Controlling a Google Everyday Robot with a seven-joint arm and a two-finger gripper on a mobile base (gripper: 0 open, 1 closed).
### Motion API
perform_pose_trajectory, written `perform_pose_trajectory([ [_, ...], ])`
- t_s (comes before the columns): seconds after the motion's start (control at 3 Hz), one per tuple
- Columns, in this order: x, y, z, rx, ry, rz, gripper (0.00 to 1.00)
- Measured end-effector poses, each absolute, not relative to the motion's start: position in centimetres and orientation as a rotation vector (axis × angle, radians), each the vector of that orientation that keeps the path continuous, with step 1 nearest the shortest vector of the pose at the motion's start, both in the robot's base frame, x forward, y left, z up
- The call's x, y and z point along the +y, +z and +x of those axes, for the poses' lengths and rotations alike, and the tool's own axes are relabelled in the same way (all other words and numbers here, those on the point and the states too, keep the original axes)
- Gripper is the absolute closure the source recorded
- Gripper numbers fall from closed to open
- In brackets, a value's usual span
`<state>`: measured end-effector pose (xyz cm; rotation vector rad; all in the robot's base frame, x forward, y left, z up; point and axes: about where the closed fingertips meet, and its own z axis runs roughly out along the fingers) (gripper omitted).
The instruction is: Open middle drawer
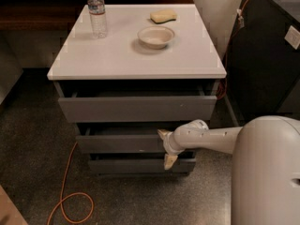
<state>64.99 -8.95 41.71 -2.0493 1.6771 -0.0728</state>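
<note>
middle drawer: flat, handle-less dark-grey front [119, 143], matte. It sits between the taller top drawer [136, 108] and the narrower bottom drawer [140, 166], and it stands out a bit so you can see a sliver of plain grey tray behind the front.
cabinet: boxy, with a smooth white worktop [117, 60] that has squared-off edges. The top drawer is ajar too.
jaws: the gripper [167, 147] is at the right end of the middle drawer's front with its jaws spread wide, one above the other. The upper cream fingertip [163, 134] is at the front's top edge. The lower one sits below its bottom edge, over the bottom drawer. So the front is between them and nothing is clamped; can't tell if the tips actually touch it.
arm: a smooth, rounded white tube [211, 138] that comes in low from the right, roughly level, out of the big white robot body [267, 172].
on the worktop: a clear plastic water bottle [97, 11] standing upright, a shallow round off-white bowl [156, 35] and a yellow sponge [163, 16], all well apart from the gripper.
floor: dark and speckled, with an orange cable [70, 191] looping at the lower left.
</note>
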Motion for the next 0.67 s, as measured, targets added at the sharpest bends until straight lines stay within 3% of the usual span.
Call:
perform_pose_trajectory([
  [0.33,-7.92,40.78,65.70,1.696,-0.053,-2.039,0.16],
  [0.67,-7.29,40.70,65.87,1.704,-0.035,-2.036,0.38],
])
